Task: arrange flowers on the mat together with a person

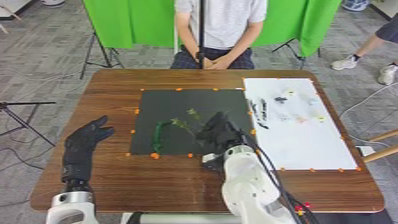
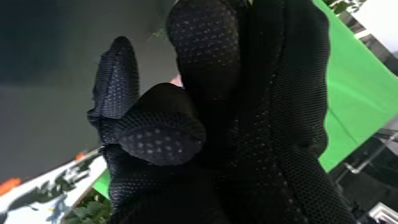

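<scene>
1. Dark green stem [image 1: 158, 137]: on black mat [image 1: 169, 102], toward 8 o'clock from mat centre. Long axis runs 12 to 6 o'clock; top end hooks toward 2.
2. Pale green sprig [image 1: 180, 124]: mid-mat, leans 11 to 5 o'clock, leafy end toward 11, lower end beside right hand [image 1: 218, 134]. From where I stand, can't tell if hand and sprig touch.
3. Looks: stem is thick, solid green, bent at top; sprig is thin, lighter, with small leafy tufts.
4. Right hand: over mat, toward 4 o'clock; shut, fingers [image 2: 206, 37] curled in toward the thumb. Can't tell if anything is pinched.
5. Left hand [image 1: 82, 142]: at mat's 9 o'clock side, off the mat, fingers relaxed, close together, thumb apart.
6. White sheet [image 1: 298, 145]: at mat's 3 o'clock side, small flowers [image 1: 289, 93] toward its 12, dark sprig [image 1: 260, 112] along its 10 o'clock edge, running about 12 to 6.
7. Orange tape [image 1: 155, 156] dots mat edge; green cloth [image 1: 133, 25] hangs past table's 12 o'clock edge.
8. In the way: right hand hides mat's 4 o'clock part.
</scene>
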Motion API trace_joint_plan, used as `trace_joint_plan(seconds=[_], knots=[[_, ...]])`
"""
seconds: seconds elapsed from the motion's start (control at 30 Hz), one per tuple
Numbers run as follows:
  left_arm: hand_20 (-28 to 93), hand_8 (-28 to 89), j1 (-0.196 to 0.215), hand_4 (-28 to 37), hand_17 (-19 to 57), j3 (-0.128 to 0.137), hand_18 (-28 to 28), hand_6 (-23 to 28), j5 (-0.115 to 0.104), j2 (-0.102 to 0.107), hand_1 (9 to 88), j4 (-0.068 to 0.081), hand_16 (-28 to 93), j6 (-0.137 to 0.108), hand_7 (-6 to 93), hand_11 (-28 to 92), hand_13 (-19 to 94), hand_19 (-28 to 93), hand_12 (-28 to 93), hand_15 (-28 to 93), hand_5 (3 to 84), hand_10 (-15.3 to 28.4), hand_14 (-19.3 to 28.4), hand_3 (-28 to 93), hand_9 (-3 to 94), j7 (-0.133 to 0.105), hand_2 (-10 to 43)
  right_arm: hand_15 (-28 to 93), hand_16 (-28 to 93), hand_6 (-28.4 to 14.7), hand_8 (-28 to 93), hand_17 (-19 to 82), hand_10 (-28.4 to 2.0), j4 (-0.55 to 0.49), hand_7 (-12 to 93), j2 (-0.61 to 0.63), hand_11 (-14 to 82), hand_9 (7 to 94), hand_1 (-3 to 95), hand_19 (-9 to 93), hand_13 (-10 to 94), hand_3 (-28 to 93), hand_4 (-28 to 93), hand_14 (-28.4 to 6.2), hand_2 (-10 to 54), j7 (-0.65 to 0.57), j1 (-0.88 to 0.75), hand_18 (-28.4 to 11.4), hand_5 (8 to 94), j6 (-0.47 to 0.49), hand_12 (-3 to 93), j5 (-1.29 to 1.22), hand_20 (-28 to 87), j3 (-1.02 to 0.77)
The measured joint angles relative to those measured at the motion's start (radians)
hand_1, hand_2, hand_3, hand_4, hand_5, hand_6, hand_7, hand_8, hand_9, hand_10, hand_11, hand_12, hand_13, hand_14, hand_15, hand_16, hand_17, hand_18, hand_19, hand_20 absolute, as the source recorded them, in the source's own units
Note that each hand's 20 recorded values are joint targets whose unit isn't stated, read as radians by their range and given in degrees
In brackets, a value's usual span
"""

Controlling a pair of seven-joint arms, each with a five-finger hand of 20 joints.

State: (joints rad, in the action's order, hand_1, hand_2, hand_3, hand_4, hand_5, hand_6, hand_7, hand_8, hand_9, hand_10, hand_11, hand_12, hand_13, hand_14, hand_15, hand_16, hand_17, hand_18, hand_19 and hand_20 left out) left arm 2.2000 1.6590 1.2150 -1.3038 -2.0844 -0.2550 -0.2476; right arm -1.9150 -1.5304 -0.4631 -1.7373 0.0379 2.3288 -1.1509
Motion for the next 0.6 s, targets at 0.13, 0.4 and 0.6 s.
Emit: trace_joint_plan(seconds=[0.13, 0.4, 0.6], knots=[[20, -7, 0.0, -22.1, 11.9, 0.0, 12.8, 3.7, 0.001, 0.0, 26.0, 0.0, -2, 0.0, 15.6, 23, 43, 14, 13, 24, 51.3, 15.8, 18.8, 68, 54.8, 0.0, 4.4, 65, 36, 0.5, 14, 38, -9.4, 0.025, 20, -0.004, 26.3, 93.7, 88.3, 70, 88, -28, 40, -5.3, -9.5, -0.015, 0.008, -21.9, 88.9, -0.002, 30.8, 0.003, 43, 0.018], [20, -7, 0.0, -22.2, 11.8, -0.001, 12.9, 3.7, 0.002, 0.001, 26.0, 0.0, -2, 0.004, 15.5, 23, 42, 14, 13, 23, 51.3, 15.9, 18.8, 68, 54.7, 0.001, 4.2, 65, 36, 0.1, 14, 37, -10.1, 0.036, 19, -0.007, 26.1, 93.7, 85.4, 70, 88, -28, 39, -5.4, -9.5, -0.027, 0.011, -22.1, 88.5, -0.002, 28.9, -0.008, 43, 0.034], [20, -7, 0.0, -22.3, 11.7, -0.001, 12.9, 3.7, 0.003, 0.001, 26.0, 0.0, -2, 0.008, 15.5, 23, 42, 14, 13, 23, 51.2, 15.9, 18.7, 68, 54.7, 0.003, 4.1, 65, 36, -0.1, 13, 37, -11.1, 0.041, 19, -0.01, 26.1, 93.7, 83.5, 70, 87, -28, 38, -5.5, -9.5, -0.023, 0.016, -22.1, 88.1, -0.002, 24.4, -0.014, 43, 0.034]])
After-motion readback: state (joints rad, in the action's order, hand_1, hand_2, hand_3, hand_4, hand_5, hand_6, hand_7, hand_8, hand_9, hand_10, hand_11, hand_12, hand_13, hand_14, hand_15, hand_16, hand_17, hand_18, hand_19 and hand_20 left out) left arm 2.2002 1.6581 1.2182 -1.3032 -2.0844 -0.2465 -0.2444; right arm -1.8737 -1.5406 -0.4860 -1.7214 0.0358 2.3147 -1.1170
